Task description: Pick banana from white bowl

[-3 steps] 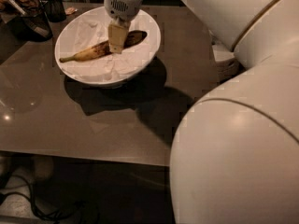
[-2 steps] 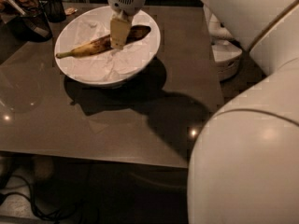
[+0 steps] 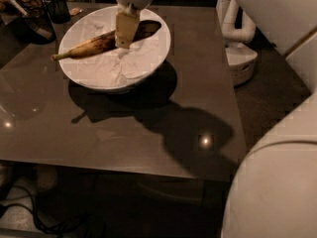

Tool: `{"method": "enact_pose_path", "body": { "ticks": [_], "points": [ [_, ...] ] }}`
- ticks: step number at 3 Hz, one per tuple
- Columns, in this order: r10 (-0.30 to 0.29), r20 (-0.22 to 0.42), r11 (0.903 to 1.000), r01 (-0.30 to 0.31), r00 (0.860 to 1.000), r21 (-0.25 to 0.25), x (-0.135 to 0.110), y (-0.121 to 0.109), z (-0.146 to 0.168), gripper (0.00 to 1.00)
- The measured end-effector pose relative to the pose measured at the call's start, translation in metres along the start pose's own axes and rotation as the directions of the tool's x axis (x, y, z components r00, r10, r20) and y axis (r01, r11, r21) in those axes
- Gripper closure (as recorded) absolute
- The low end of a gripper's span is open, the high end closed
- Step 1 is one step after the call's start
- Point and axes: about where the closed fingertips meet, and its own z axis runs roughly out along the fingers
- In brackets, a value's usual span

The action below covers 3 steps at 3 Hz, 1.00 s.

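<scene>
1 banana (image 3: 91, 44) held just above white bowl (image 3: 161, 53) on table (image 3: 114, 138) | gripper (image 3: 126, 29) over its mid, fingers look clamped on it | overripe: prob. soft, light, bruises easy | hold mid, gently

You're looking at a dark, glossy brown table (image 3: 148, 128) that fills most of the view. The white bowl (image 3: 162, 53) sits directly on it at about eleven o'clock and throws a heavy shadow (image 3: 148, 90) across the top toward five o'clock. At the ten o'clock corner a dark glass cup (image 3: 59, 9) stands close to the bowl's rim, with a second dark cup (image 3: 35, 25) just beside it at the edge. There's a bright glint (image 3: 205, 141) on the surface at four o'clock and a fainter one (image 3: 7, 125) out at nine. The gripper (image 3: 124, 42) hangs over the bowl, toward its twelve o'clock side.
</scene>
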Motion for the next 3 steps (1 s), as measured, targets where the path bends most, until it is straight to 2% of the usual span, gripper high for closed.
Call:
{"method": "enact_pose_path", "body": {
  "ticks": [1,2,3],
  "points": [
    [-0.036,0.043,0.9993,0.036,0.998,0.009,-0.009,0.036,-0.036,1.0],
    [-0.036,0.043,0.9993,0.036,0.998,0.009,-0.009,0.036,-0.036,1.0],
    [-0.081,0.063,0.9965,0.082,0.995,-0.017,-0.014,0.064,-0.054,1.0]
  ]
}}
